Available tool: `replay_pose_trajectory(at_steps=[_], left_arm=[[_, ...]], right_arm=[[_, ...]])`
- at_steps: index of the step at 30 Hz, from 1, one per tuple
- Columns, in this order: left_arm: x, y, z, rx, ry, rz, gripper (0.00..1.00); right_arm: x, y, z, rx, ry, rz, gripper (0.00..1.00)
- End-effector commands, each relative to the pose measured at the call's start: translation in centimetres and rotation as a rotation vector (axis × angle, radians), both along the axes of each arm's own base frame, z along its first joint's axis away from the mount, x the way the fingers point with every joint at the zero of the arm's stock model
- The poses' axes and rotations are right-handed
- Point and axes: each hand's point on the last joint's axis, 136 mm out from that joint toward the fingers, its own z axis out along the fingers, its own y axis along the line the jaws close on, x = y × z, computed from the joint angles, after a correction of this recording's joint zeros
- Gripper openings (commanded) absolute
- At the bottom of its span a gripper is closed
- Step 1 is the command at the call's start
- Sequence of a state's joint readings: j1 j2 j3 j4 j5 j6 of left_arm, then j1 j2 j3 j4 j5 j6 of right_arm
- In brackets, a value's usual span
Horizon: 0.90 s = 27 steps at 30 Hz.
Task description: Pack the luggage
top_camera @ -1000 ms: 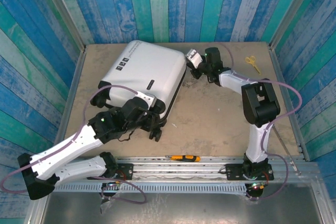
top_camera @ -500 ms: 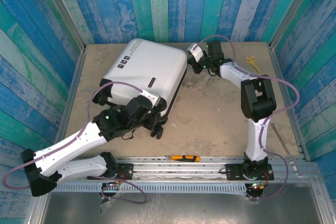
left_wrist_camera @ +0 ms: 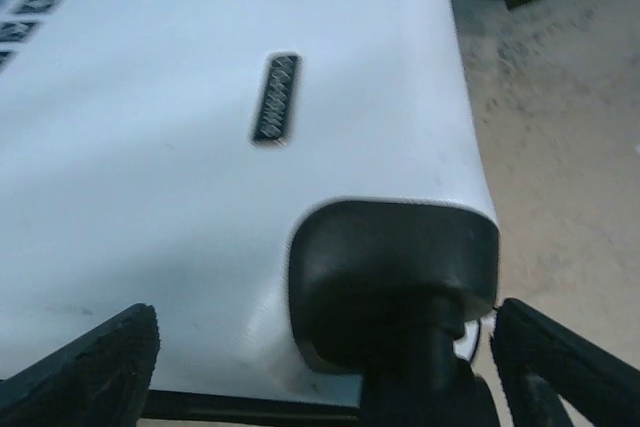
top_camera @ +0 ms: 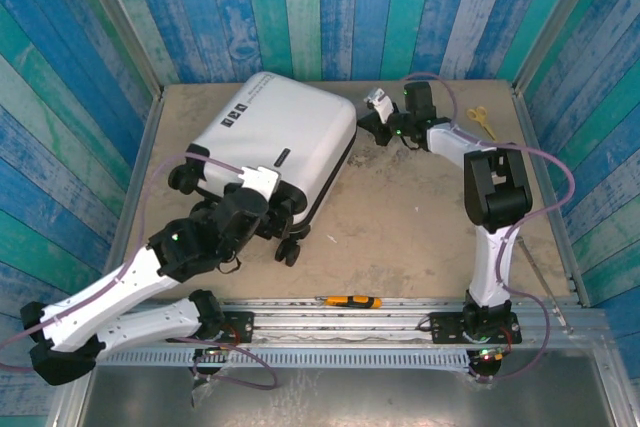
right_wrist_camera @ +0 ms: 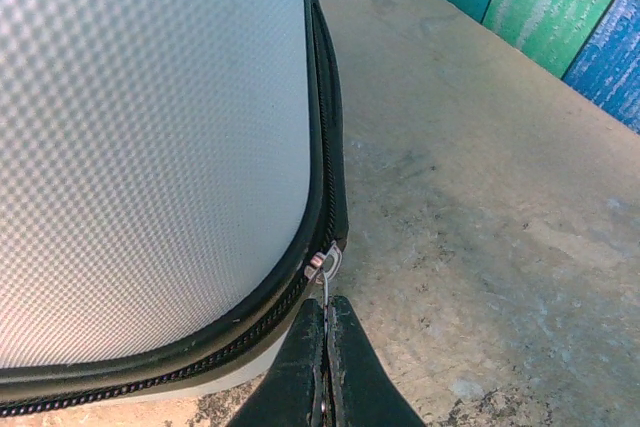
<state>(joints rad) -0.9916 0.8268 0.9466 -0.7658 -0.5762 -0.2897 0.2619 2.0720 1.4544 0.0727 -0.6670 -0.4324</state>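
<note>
Luggage: white hard-shell case, lying flat and closed on the table, one gripper at each end.
Contents: hidden, as both shells are together; the seam appears zipped, though the right wrist view takes in just one corner. Right gripper: at the luggage's far right corner, fingers pinched together on the zipper pull. Left gripper: at the luggage's near end, fingers spread wide either side of a black wheel. Yellow scissors: well right of the luggage. Orange utility knife: nearer than the luggage, apart from it.
</note>
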Motion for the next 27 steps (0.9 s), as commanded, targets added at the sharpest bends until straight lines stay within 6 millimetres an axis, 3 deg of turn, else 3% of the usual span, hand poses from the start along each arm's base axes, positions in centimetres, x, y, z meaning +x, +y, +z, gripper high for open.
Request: replay_pose_trajectory(at_steps=[1,3,5,8,13,17,27], left_arm=[[0.6,1.3,2.2,-0.031,-0.03,0.1,0.93],[0.0,0.4,3.0,-0.081,0.008,0.053,0.94],[-1.7,-2.4,3.3,-0.111,0.108,-0.119,0.94],[-3.2,-4.1,1.0,-0.045,0.296,-0.182,0.91],[-4.2,-4.7,-3.6,0.088,0.51,-0.157,0.84],[-4.3,-4.9,-4.2,0.077,0.538,-0.136,0.82],[-3.2,-2.4,-6.4,0.194,0.57,0.075,0.82]], right_arm=[[-1.0,0.4,2.1,0.018,-0.039,0.035,0.0],[-1.1,0.5,2.1,0.009,-0.043,0.033,0.0],[-1.2,0.5,1.9,-0.007,-0.048,0.033,0.0],[-1.1,0.5,1.8,-0.017,-0.05,0.028,0.0],[-0.9,0.5,1.8,-0.027,-0.059,0.024,0.0],[-0.8,0.5,1.3,-0.037,-0.054,0.028,0.0],[-0.6,0.5,0.9,-0.05,-0.053,0.033,0.0]])
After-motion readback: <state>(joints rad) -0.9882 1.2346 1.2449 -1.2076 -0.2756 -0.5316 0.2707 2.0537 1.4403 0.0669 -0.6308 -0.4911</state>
